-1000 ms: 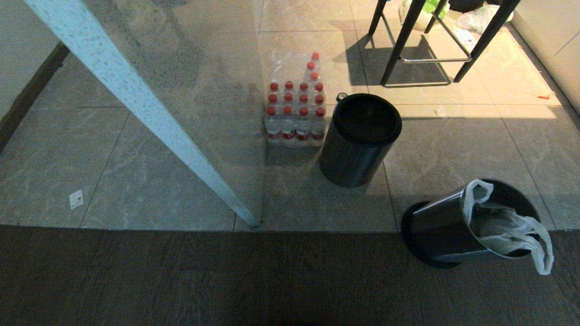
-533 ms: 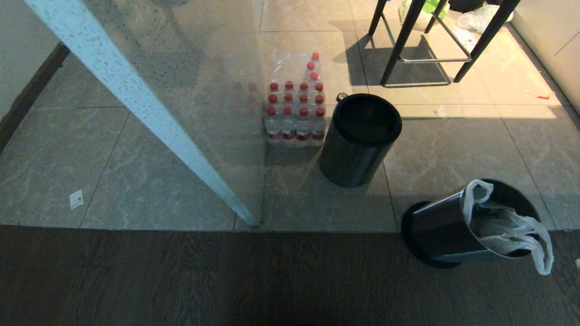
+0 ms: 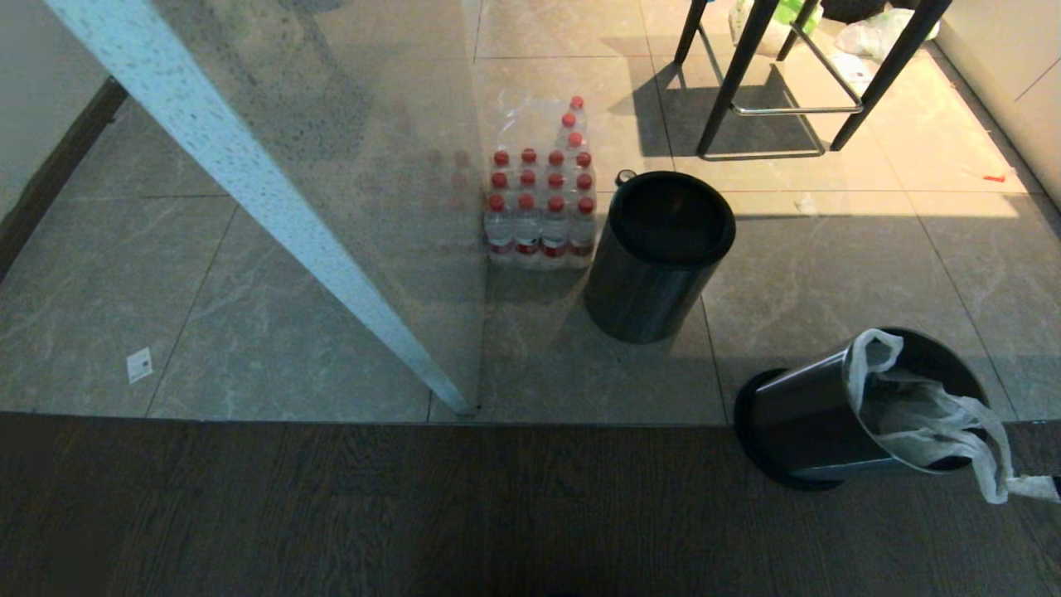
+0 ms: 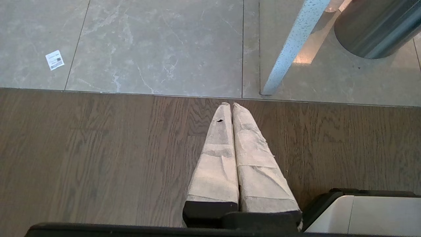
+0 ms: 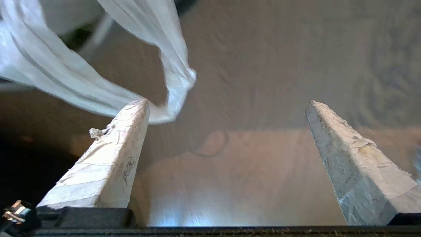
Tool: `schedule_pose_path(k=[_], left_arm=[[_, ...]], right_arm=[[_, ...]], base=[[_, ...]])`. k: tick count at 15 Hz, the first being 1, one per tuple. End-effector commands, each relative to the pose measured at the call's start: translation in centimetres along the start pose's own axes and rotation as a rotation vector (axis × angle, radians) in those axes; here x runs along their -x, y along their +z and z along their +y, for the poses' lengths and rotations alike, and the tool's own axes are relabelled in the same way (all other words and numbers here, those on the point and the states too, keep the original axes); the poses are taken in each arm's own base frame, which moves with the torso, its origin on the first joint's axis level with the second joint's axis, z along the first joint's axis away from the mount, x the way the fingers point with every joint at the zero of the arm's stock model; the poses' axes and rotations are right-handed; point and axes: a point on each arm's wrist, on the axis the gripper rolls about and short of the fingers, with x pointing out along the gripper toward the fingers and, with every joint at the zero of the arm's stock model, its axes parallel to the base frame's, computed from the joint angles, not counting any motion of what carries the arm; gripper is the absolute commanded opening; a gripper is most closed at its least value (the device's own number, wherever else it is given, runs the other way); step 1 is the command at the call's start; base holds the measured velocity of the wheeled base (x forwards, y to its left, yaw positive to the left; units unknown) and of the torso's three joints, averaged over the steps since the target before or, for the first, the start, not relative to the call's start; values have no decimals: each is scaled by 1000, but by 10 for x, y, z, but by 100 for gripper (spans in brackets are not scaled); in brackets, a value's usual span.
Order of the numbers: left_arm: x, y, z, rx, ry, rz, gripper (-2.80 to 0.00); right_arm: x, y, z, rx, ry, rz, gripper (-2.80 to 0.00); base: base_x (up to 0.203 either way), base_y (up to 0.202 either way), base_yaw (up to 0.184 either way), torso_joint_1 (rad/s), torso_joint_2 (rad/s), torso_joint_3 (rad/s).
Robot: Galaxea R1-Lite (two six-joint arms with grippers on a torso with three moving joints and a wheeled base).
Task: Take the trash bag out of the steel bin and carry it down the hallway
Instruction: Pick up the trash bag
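Note:
The steel bin (image 3: pixel 808 423) stands at the lower right of the head view, where wood floor meets tile. The white trash bag (image 3: pixel 920 414) lines it, and one loop handle (image 3: pixel 990 473) hangs over the near rim. My right gripper (image 5: pixel 227 105) is open and low over the wood floor beside that handle. The bag's loop (image 5: pixel 171 85) rests against one fingertip (image 5: pixel 135 112), with nothing between the fingers. One pale finger (image 3: pixel 1038 487) shows at the head view's right edge. My left gripper (image 4: pixel 229 106) is shut and empty above the wood floor. I cannot tell whether the tiled area is the hallway.
A second, darker bin (image 3: pixel 655 257) stands mid-floor next to a wrapped pack of red-capped bottles (image 3: pixel 539 207). A glass partition with a frosted stripe (image 3: pixel 273 215) crosses the left. Black chair legs (image 3: pixel 771 83) stand at the back. A wall with a dark baseboard (image 3: pixel 50 174) is far left.
A pale finger of my right gripper has come into the head view from the right edge and now reaches the bag's hanging handle. The bin, bag and camera have not moved.

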Motion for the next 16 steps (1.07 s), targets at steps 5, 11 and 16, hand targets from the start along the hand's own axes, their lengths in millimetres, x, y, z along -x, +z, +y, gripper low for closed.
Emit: schedule_pose_path(k=[5, 11, 16], left_arm=[[0, 0, 0, 0, 1, 0, -280], [0, 0, 0, 0, 1, 0, -280], [0, 0, 0, 0, 1, 0, -280]], right_arm=[[-30, 3, -5, 15, 158, -100, 0], [-37, 16, -22, 66, 109, -154, 0], [-47, 17, -29, 97, 82, -183, -280]], base=[[0, 0, 0, 0, 0, 0], [0, 0, 0, 0, 0, 0], [0, 0, 0, 0, 0, 0]])
